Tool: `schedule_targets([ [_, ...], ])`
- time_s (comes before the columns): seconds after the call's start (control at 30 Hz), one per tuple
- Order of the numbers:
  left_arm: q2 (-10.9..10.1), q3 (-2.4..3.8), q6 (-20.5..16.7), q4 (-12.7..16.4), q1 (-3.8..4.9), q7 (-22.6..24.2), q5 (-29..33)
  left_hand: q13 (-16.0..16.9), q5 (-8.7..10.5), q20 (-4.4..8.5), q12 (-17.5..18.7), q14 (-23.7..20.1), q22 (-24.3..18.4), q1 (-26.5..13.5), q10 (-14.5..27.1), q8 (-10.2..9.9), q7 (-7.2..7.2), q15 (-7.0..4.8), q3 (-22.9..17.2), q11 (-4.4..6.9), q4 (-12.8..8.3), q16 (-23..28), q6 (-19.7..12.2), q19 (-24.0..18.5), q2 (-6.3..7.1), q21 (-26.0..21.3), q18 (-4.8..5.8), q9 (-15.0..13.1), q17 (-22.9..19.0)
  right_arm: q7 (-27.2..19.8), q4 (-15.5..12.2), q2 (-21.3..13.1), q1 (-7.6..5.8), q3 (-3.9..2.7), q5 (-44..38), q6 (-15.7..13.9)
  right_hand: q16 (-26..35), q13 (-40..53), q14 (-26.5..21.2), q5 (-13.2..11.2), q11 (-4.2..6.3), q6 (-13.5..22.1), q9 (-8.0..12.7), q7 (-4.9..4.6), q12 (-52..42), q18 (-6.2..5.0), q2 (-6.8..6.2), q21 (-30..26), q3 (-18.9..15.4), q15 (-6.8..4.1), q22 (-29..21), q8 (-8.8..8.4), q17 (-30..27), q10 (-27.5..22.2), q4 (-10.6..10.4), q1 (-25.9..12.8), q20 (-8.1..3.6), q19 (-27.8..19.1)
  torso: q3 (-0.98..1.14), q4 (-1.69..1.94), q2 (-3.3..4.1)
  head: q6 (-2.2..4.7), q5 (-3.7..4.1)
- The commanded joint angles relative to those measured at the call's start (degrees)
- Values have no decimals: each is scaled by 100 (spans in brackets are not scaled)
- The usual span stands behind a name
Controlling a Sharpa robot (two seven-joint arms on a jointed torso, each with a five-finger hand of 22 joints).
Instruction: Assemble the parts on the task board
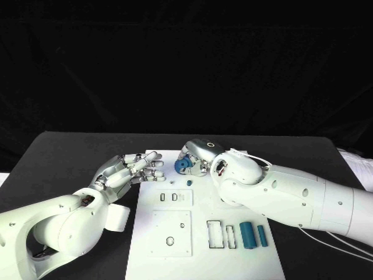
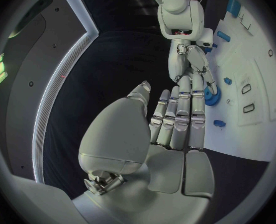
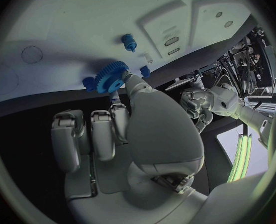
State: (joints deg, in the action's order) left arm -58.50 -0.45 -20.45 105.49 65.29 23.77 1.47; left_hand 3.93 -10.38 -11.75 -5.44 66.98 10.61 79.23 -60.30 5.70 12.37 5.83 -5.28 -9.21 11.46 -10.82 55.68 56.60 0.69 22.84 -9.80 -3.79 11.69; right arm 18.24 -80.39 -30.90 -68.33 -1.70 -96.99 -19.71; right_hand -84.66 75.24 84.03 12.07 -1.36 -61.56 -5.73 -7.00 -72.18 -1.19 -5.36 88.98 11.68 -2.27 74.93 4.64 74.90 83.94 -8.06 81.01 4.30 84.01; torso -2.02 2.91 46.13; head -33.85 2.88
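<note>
My right hand [image 1: 200, 154] is at the far edge of the white task board [image 1: 171, 242] and pinches a blue gear [image 1: 183, 167] in its fingertips. The right wrist view shows the gear [image 3: 111, 78] at the fingertips of that hand [image 3: 135, 124], just above the board [image 3: 75, 20]. My left hand [image 1: 133, 169] hovers beside it with its fingers straight and apart, holding nothing. In the left wrist view its fingertips [image 2: 197, 95] reach close to the gear [image 2: 212, 97]. A small blue peg [image 1: 189, 182] stands on the board near the gear.
Two blue cylinders [image 1: 247, 234] [image 1: 261, 234] lie side by side at the board's right, next to narrow rectangular slots [image 1: 214, 233]. A square plate with a slot [image 1: 171, 233] sits on the board's left half. Black table [image 1: 69, 151] surrounds the board.
</note>
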Motion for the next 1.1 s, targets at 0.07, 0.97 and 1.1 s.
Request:
schedule_targets([
  [0.07,10,4,115,8,6,24,6,-6,26,-10,35,47,7,19,-23,-25,20,0,0,-2,-26,21,19,32,-29,36,-60,4,7,287,67,22,18,20,-185,108,9,130,384,-159,-115,277,27,-78,199,63,-38,10,10,65,1280,-116,411,-83,-50,-127,29,429,2,0,2,-4,7],
  [0.97,3,4,123,2,6,-7,6,-6,28,-9,47,47,7,21,-22,-35,19,0,4,-3,-34,31,19,32,-32,37,-59,5,16,346,100,-4,19,27,211,496,-82,4,420,1,-167,473,16,-94,453,75,58,29,-207,130,1335,-3,619,-166,-867,-1580,125,469,4,-5,1,-15,15],
  [1.1,0,4,119,4,6,-10,6,-6,28,-9,47,47,7,21,-22,-35,19,0,4,-3,-34,31,19,32,-32,37,-59,5,16,379,105,-31,20,28,262,425,-80,16,419,299,-164,470,14,-94,455,75,32,29,-317,123,1336,-47,619,-169,-849,-1716,112,469,5,-2,2,-19,17],
])
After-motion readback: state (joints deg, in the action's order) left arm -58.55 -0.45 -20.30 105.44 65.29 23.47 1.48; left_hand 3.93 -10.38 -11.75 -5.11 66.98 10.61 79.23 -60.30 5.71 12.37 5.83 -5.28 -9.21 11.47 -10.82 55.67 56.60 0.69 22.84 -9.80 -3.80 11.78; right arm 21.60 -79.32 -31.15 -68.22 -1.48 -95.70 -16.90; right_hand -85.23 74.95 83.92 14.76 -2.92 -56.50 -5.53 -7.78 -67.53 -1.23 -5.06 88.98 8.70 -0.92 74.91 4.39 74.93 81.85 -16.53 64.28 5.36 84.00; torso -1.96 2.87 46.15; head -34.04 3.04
